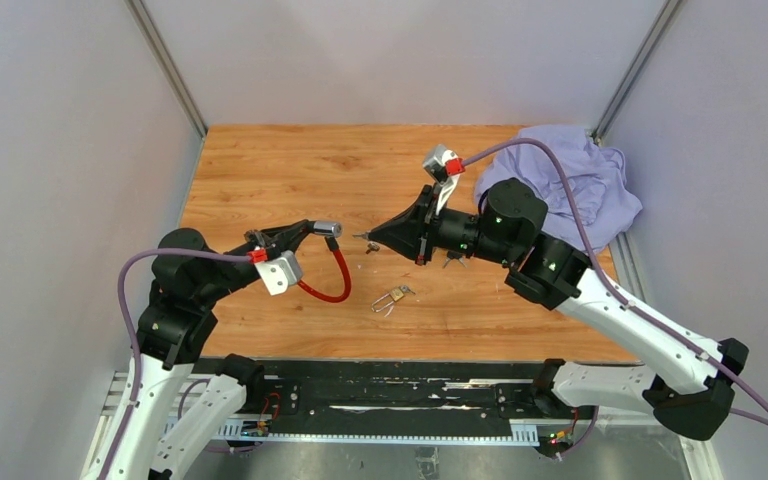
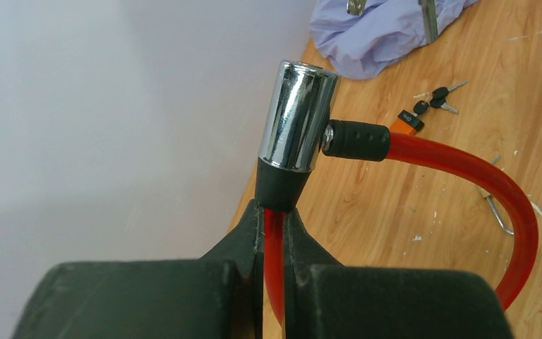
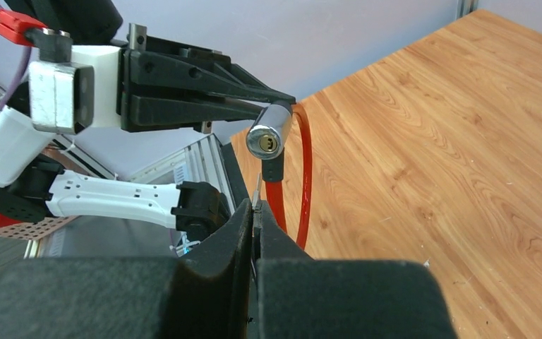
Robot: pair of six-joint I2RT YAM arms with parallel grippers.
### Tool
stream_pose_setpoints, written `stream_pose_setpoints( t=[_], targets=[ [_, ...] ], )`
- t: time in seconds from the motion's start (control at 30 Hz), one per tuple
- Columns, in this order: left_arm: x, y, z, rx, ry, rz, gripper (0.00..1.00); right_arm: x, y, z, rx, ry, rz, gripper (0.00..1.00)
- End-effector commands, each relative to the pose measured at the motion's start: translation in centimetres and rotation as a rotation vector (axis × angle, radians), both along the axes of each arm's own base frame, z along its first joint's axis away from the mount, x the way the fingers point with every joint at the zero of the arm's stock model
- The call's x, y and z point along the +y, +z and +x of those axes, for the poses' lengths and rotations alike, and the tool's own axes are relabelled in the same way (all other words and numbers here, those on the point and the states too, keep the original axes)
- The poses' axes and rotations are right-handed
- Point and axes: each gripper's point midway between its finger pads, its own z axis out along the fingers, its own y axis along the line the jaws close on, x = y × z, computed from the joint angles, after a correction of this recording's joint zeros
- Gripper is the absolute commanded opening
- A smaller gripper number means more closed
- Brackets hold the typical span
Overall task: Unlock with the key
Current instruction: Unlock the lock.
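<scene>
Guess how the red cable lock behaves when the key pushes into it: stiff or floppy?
Red cable keeps a smooth arc: probably springy, not limp. Left gripper clamps right below the chrome cylinder, so the head likely gives little to the key, though it may twist.

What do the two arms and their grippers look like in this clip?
The left arm and right arm have white links and black joints. The left gripper and right gripper are black and taper to narrow wedges. Each wrist carries a silver camera block with a red plug and a purple-grey cable.
</scene>
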Motion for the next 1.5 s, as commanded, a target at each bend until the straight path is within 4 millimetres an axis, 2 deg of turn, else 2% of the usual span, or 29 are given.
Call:
stream_pose_setpoints(
  t=[0.0, 0.53, 0.97, 1.47],
  targets=[
    [-0.1, 1.0, -0.3, -0.052, -0.008, -0.008, 0.00, 0.3, 2.2, 0.1, -0.064, -0.011, 0.025, 0.01],
    [-0.2, 0.7, -0.4, -0.045, -0.022, 0.004, 0.00, 2.3, 1.8, 0.4, -0.098, -0.012, 0.000, 0.01],
    [-0.3, 0.7, -0.5, -0.052, -0.031, 0.009, 0.00, 2.4, 1.2, 1.2, -0.112, -0.055, -0.019, 0.01],
    [-0.2, 0.7, -0.4, -0.052, -0.024, 0.010, 0.00, 2.8, 0.1, 1.0, -0.109, -0.047, -0.052, 0.01]
  ],
)
